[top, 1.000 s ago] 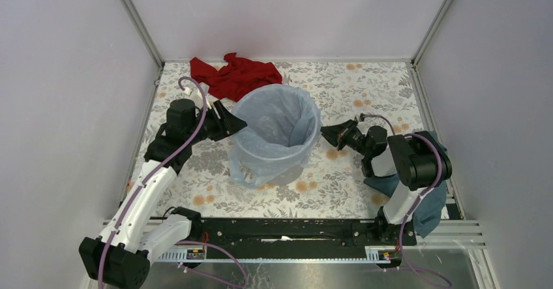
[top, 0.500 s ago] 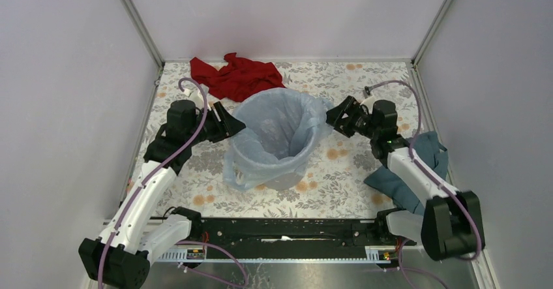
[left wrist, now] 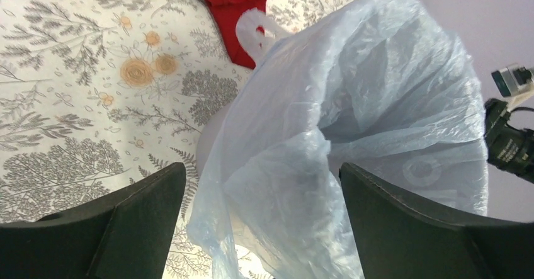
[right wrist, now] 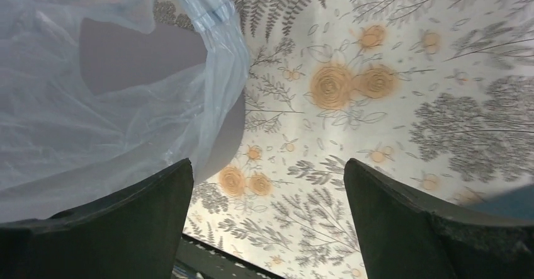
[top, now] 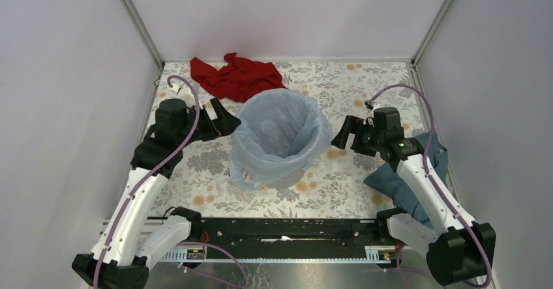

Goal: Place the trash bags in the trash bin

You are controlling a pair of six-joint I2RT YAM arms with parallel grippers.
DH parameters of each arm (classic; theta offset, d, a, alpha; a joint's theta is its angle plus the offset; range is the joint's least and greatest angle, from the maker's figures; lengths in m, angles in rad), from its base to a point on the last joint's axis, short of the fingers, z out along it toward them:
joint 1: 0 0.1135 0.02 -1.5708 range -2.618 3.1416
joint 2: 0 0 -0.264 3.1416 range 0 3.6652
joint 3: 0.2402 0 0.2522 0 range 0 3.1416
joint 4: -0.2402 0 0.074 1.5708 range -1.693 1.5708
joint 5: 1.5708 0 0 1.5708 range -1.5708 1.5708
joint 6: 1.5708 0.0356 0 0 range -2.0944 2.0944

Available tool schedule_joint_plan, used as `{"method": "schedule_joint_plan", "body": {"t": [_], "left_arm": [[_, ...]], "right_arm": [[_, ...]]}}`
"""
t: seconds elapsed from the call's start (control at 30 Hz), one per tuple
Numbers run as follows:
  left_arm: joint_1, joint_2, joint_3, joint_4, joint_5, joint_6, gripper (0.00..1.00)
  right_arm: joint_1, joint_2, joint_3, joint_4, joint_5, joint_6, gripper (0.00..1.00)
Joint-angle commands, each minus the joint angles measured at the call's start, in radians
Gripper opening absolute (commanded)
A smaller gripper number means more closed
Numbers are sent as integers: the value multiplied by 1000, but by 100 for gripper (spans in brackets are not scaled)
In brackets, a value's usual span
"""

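The light grey trash bin (top: pixel 287 179) stands mid-table, its wall also showing in the right wrist view (right wrist: pixel 140 53). The pale blue translucent trash bag (top: pixel 279 130) lines it and drapes over the rim, with loose film hanging down the front left side. My left gripper (top: pixel 222 121) is open just left of the rim. In its wrist view the wrinkled bag (left wrist: pixel 352 102) hangs ahead of the wide-apart jaws (left wrist: pixel 261 167), untouched by either finger. My right gripper (top: pixel 343 133) is open just right of the bin, with the bag's edge (right wrist: pixel 214 58) to the left of its left finger (right wrist: pixel 126 222).
A crumpled red cloth (top: pixel 236 77) lies behind the bin at the back of the flowered table (top: pixel 352 188). A dark teal cloth (top: pixel 390 183) lies under the right arm at the right edge. Grey walls enclose three sides; a black rail runs along the front.
Both grippers have opened and let go of the bag's rim. The right gripper has drawn away from the bin, the left slightly back to the left. The bag has settled over the rim.
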Motion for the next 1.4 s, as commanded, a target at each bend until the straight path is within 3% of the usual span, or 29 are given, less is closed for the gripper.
{"method": "schedule_joint_plan", "body": {"t": [0.0, 0.2, 0.33, 0.53, 0.73, 0.97, 1.1, 1.23, 1.37], "left_arm": [[0, -39, 124, -47, -86, 67, 99], [1, -82, 231, -45, -94, 77, 99], [1, -108, 257, -48, -86, 75, 99], [1, -154, 252, -75, -106, 57, 99], [1, -170, 312, -133, -132, 66, 99], [1, -214, 405, -198, -189, 75, 99], [0, -220, 449, -245, -184, 76, 99], [1, -230, 464, -258, -182, 83, 99], [1, -233, 451, -247, -186, 83, 99]], "right_arm": [[15, -82, 71, -145, 109, -109, 96], [131, -12, -12, 1, -62, -86, 100], [186, 31, -72, 228, -139, 80, 100], [318, 158, -156, 688, -99, 436, 100], [506, 445, -47, 926, 77, 698, 100], [677, 848, 386, 928, 338, 853, 100], [710, 1043, 625, 901, 384, 863, 100], [726, 1128, 785, 852, 353, 773, 100], [726, 1078, 766, 801, 259, 660, 100]]}}
